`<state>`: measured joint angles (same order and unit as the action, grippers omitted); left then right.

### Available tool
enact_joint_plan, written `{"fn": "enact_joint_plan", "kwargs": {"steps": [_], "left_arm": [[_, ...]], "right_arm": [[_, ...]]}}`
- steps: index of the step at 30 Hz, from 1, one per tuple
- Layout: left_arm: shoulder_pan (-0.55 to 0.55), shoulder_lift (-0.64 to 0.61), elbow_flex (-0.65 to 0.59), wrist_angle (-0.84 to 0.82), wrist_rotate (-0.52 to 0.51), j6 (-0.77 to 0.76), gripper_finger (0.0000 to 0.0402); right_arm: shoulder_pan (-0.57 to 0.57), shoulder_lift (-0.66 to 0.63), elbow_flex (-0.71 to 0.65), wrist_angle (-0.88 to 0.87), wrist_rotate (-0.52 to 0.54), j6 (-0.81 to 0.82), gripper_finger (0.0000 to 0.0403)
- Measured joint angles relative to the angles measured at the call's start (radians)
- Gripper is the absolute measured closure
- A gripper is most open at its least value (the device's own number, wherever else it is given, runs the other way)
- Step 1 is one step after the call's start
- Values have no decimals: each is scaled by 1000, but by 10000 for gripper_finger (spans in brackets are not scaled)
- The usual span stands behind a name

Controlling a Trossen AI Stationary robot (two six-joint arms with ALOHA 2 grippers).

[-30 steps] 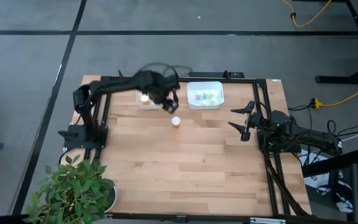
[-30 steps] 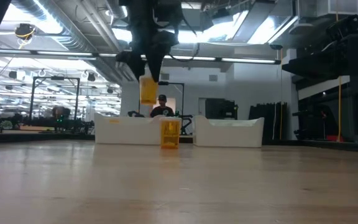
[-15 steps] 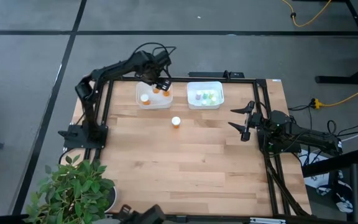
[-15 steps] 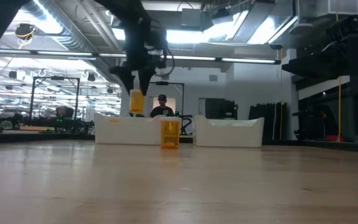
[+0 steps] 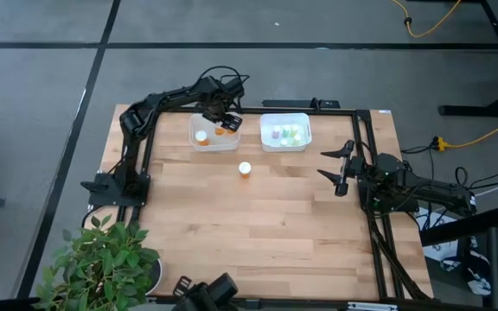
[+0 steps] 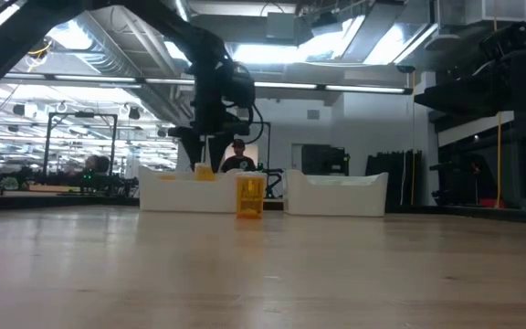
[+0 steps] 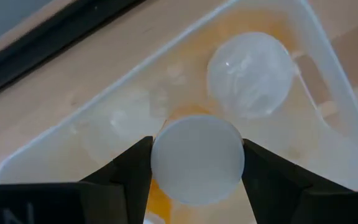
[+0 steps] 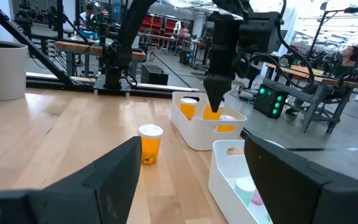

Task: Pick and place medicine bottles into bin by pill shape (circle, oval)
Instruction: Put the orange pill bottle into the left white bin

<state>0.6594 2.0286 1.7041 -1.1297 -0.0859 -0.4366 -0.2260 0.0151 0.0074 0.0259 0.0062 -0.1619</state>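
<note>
One orange bottle (image 7: 196, 160) was clamped in the left gripper (image 5: 225, 127), lowered inside the left bin (image 5: 201, 145) at the bench's far edge beside another bottle (image 5: 201, 136). Step in hand: placing. Next move likely calls for opening the jaws, then lifting clear. A lone bottle (image 5: 245, 168) stood near the bins, unsorted. Right gripper (image 5: 339, 168) waited by the right edge, jaws apart, empty.

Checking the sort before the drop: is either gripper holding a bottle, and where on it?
The left gripper holds an orange bottle by the sides of its white cap, over the left bin. The right gripper is open and holds nothing.
</note>
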Motion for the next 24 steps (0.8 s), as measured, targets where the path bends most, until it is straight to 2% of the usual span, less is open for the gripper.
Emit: {"fn": "enact_joint_plan", "kwargs": {"steps": [13,24], "left_arm": [[0,3,0,38,-6,56,191],[6,3,0,32,-14,81,149]], "right_arm": [[0,0,0,0,0,0,117],[0,0,0,0,0,0,117]]}}
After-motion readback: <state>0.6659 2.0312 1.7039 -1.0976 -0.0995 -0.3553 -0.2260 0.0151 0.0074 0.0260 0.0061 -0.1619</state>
